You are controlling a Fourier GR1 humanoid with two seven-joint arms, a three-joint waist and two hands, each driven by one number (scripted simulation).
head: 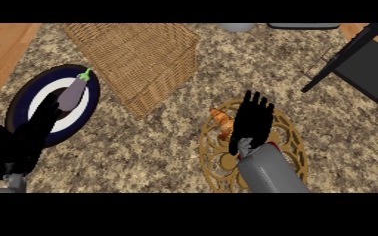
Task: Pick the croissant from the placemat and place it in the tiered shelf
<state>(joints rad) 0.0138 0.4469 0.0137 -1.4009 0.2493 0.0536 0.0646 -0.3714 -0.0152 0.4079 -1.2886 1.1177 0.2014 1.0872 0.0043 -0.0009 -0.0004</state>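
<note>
Risk of a missed grasp over the placemat

Granite counter (162, 145) is taken up by several things, ordered here from largest to smallest. A woven wicker basket stands at the upper left, and only part of the dark tiered shelf (354, 65) is seen at the upper right, well apart from the work. A dark-rimmed plate (92, 117) with an eggplant (74, 91) on it sits at the left, with the left hand (33, 135) resting over its near side, fingers straight and nothing held. The round gold placemat (284, 127) is overhung by the right hand (253, 120), whose fingers are extended and spread, nothing yet enclosed. The croissant (221, 122) lies on the placemat, just beside and partly hidden by those fingers.

If the fingers are closed from here, the croissant could be nudged leftward off the placemat rather than enclosed. A long carry to the shelf is then required, during which its black frame could be struck.
</note>
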